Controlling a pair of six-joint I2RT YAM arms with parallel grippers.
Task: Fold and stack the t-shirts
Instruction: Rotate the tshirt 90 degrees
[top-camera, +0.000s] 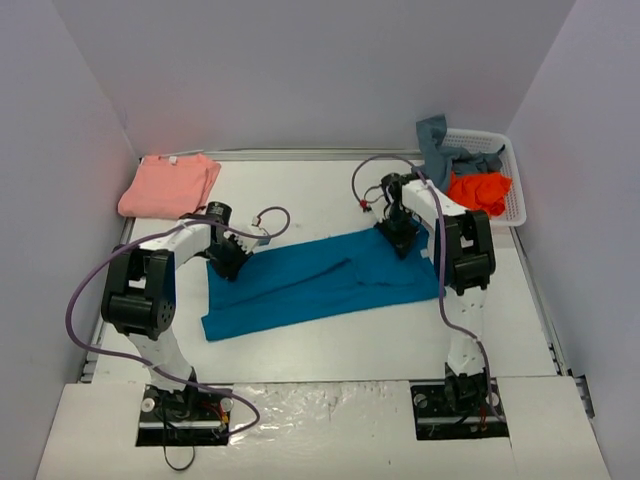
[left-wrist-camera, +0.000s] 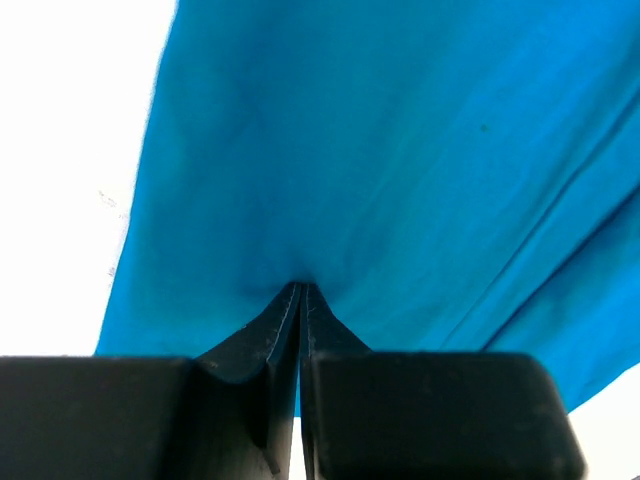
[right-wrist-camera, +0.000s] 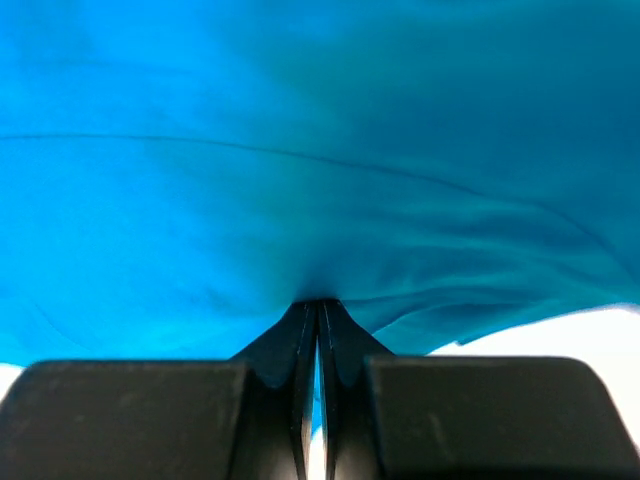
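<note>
Both the left gripper (left-wrist-camera: 302, 289) and right gripper (right-wrist-camera: 320, 303) pinch the teal shirt (top-camera: 320, 285) spread mid-table, with the pink shirt (top-camera: 168, 186) folded far left and the white basket (top-camera: 512, 205) far right holding an orange shirt (top-camera: 480, 190) and a grey-blue shirt (top-camera: 438, 148)

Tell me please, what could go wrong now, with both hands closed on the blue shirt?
1. The left hand and right hand each pinch only a little cloth of the teal shirt; it may slip out when lifted.
2. The shirt lies creased and askew, so the fold may come out uneven.
</note>
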